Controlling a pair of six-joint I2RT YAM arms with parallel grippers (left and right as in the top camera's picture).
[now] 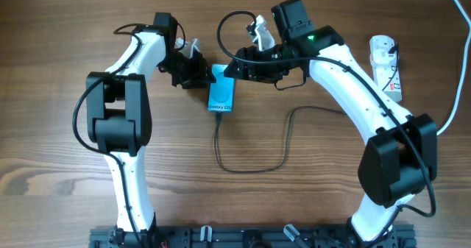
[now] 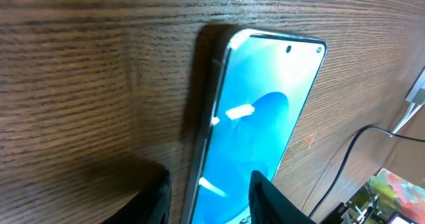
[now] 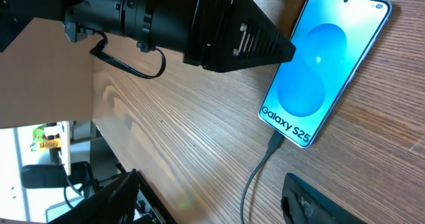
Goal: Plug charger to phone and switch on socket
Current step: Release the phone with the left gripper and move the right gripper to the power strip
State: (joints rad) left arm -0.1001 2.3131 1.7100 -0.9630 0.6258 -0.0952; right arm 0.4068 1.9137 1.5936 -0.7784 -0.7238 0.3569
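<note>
The phone [image 1: 221, 95] lies flat mid-table with its teal screen up and "Galaxy S25" text at its near end [image 3: 319, 71]. The black charger cable [image 1: 254, 168] loops over the table, and its connector tip [image 3: 275, 143] sits at the phone's bottom port, seemingly plugged in. My left gripper [image 1: 193, 71] is open at the phone's upper left corner. Its fingers [image 2: 211, 201] straddle the phone's silver edge [image 2: 255, 124], one over the screen. My right gripper [image 1: 238, 66] is open and empty by the phone's top right. The white socket [image 1: 385, 65] lies at the far right.
A thick white cord [image 1: 458, 93] runs down the right table edge from the back. A stretch of black cable [image 2: 345, 157] shows beside the phone in the left wrist view. Both arms arch over the table's middle from the near edge.
</note>
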